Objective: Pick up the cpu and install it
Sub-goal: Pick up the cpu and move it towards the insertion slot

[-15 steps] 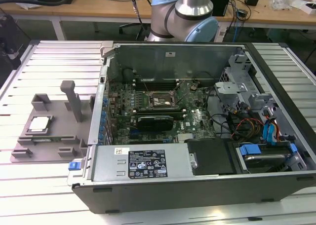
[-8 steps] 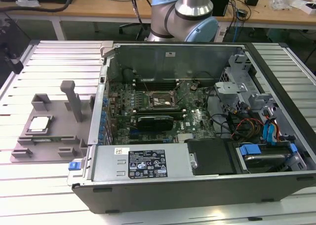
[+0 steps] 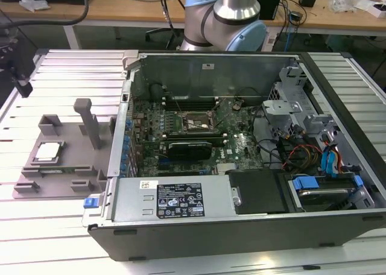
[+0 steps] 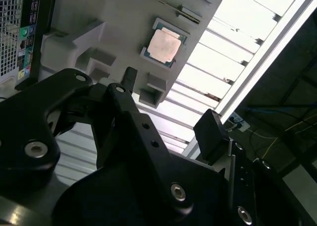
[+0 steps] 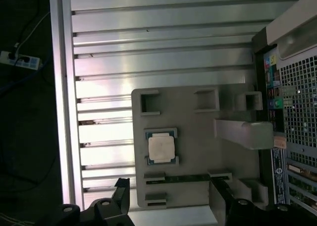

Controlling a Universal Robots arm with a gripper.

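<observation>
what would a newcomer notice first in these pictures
The opened computer case with its bare motherboard spreads across the exterior view's middle and right. On the exterior view's left, the shiny cpu sits in a grey fixture on the slatted table. In the first wrist view the open hand hovers over it, empty.

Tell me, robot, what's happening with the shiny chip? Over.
Gripper open, empty, apart from the cpu. Cpu lies flat in the grey fixture, untouched. Nothing between them. Over.
</observation>
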